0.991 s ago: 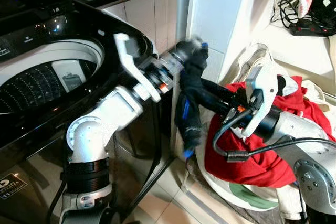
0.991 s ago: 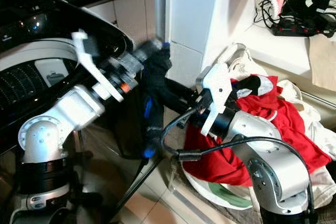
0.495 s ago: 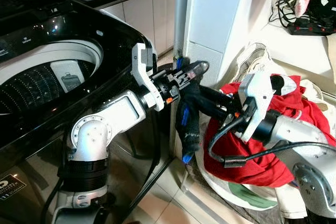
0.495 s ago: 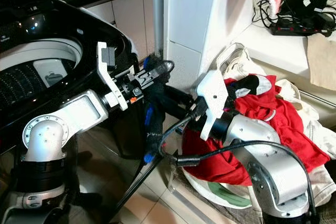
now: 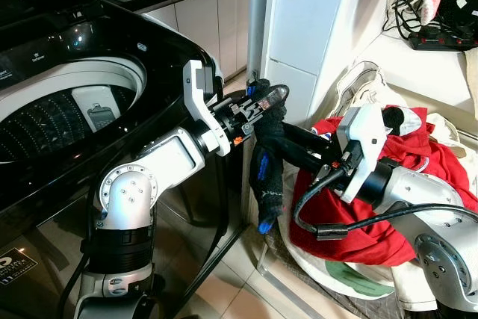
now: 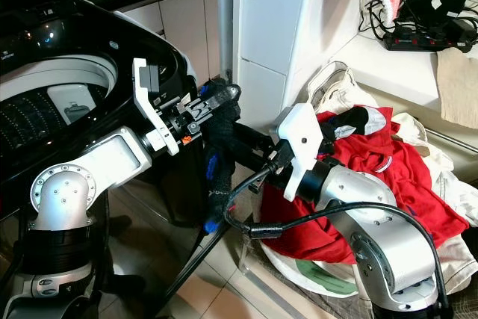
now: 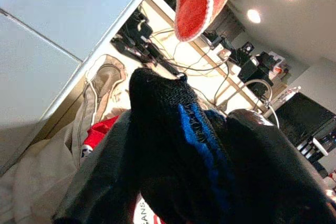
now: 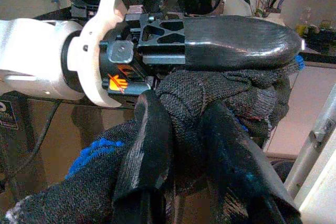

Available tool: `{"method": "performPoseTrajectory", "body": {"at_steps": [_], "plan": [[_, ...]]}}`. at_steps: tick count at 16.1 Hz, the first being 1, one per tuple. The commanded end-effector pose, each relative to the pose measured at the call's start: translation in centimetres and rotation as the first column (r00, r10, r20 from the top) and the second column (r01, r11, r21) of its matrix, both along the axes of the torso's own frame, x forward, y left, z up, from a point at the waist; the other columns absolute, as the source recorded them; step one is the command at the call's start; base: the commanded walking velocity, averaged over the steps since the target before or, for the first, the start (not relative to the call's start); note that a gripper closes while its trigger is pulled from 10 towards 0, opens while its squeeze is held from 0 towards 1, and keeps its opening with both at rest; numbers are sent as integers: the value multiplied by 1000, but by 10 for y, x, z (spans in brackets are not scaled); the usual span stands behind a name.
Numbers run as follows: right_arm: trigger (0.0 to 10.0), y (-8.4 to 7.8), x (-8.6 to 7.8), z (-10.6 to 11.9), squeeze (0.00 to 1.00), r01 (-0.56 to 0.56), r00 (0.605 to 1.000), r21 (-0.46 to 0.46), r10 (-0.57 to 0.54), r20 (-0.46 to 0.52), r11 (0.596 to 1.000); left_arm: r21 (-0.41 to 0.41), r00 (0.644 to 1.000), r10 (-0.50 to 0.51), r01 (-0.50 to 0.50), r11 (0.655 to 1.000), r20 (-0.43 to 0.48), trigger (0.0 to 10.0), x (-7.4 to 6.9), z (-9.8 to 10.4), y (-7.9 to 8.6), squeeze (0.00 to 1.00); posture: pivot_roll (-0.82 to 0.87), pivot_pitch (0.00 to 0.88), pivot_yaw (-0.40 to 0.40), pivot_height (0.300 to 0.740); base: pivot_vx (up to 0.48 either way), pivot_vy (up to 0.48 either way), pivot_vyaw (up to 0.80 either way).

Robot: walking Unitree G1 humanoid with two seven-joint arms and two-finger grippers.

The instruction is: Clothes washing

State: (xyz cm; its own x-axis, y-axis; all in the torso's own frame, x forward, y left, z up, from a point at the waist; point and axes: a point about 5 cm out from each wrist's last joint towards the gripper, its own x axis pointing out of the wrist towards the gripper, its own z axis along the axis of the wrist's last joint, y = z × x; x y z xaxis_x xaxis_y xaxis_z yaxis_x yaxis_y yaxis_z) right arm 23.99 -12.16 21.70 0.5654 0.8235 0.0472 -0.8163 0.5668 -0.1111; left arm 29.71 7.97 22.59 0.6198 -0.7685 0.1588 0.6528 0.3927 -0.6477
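holding a black knit garment with blue trim (image 5: 267, 177) mid-air beside the washing machine (image 5: 75, 102), i've right gripper (image 8: 184, 129) clamped on it and left gripper's fingers around it, likely handing over for the drum (image 5: 45, 121).

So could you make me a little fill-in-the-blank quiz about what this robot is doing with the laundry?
1. The right gripper is closed on a dark ____ with blue trim.
2. The washing machine has its lid ____.
3. The clothes pile is mostly ____.

Missing words: garment; open; red
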Motion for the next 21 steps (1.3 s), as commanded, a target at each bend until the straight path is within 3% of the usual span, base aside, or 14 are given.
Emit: {"method": "performPoseTrajectory", "body": {"at_steps": [1,15,16,17,18,19,20,21], "plan": [[0,-1,1,2,0,8,1000,3,-8,21,1000,19,1000,26,-25,1000,-13,0,1,-4,4,0,-58,0,32,740,0,0,0],[0,-1,5,2,0,38,999,23,-39,6,999,31,999,31,-31,999,-7,0,2,-6,5,0,-60,0,34,740,0,0,0],[0,-1,6,2,1000,36,999,32,-36,-1,999,33,999,42,-41,999,-7,0,3,-6,6,0,-59,0,35,740,0,0,0],[4902,-1,6,3,1000,39,999,35,-39,-2,999,33,999,53,-53,998,-6,0,5,-6,7,0,-59,0,34,740,0,0,0],[9098,-2,7,3,1000,43,999,36,-43,-1,998,32,998,60,-60,998,-4,0,6,-5,8,0,-59,0,34,740,0,0,0],[10000,-2,8,3,1000,51,999,36,-51,1,998,27,997,74,-74,997,1,0,7,-3,10,0,-58,0,34,740,0,0,0],[10000,-2,9,4,1000,61,998,43,-61,2,997,27,995,104,-104,994,1,0,11,-2,12,0,-58,0,34,740,0,0,0],[10000,-4,11,4,1000,86,996,40,-87,6,995,58,981,193,-195,979,32,0,21,4,23,0,-59,0,32,740,0,0,0]]}}
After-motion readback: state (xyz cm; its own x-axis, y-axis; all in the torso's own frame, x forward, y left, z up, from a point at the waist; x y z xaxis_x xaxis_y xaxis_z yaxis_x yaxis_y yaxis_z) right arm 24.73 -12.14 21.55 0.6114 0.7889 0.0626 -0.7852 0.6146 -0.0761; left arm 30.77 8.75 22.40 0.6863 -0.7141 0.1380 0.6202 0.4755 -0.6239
